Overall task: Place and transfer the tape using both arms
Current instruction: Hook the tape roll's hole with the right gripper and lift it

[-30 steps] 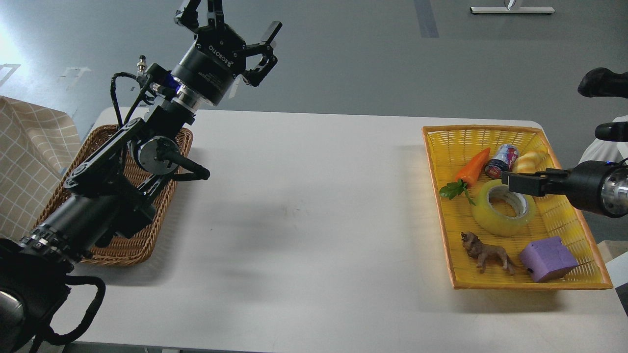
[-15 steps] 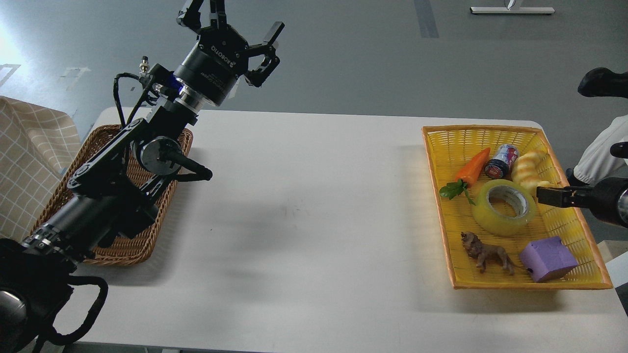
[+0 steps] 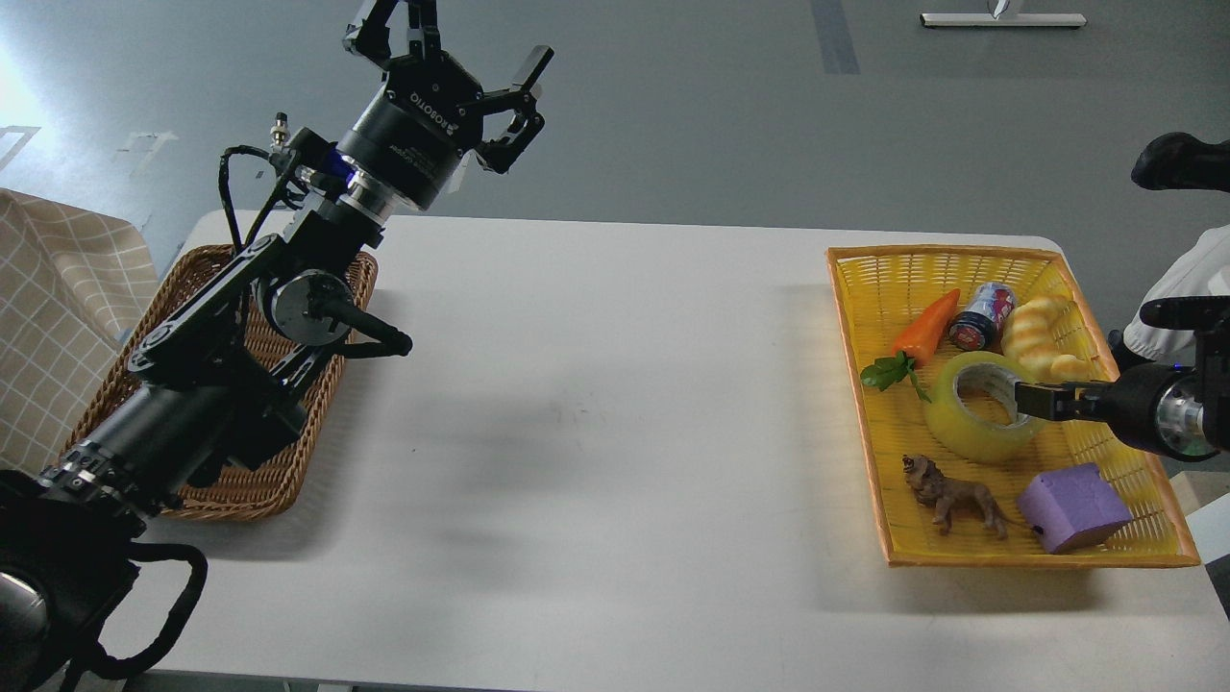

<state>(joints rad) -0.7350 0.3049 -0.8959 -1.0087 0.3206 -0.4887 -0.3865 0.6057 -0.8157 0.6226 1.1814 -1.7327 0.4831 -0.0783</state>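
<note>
The tape [image 3: 961, 428], a translucent yellow roll with a grey-white core, lies flat in the yellow basket [image 3: 942, 252] at the right of the table. My right gripper [image 3: 1030, 400] comes in from the right, low over the basket. Its tip is at the right rim of the tape. It is seen side-on and dark, so I cannot tell its fingers apart. My left gripper [image 3: 454, 40] is open and empty, raised high above the table's far left, beyond the brown wicker basket [image 3: 240, 481].
The yellow basket also holds an orange carrot [image 3: 924, 325], a can [image 3: 982, 315], a yellow bread-like toy [image 3: 1038, 332], a toy lion [image 3: 951, 495] and a purple block [image 3: 1071, 506]. A checked cloth [image 3: 58, 317] hangs at the far left.
My right gripper drew back to the right off the tape, then came down and left to the tape's right rim. The left arm has hardly moved.
</note>
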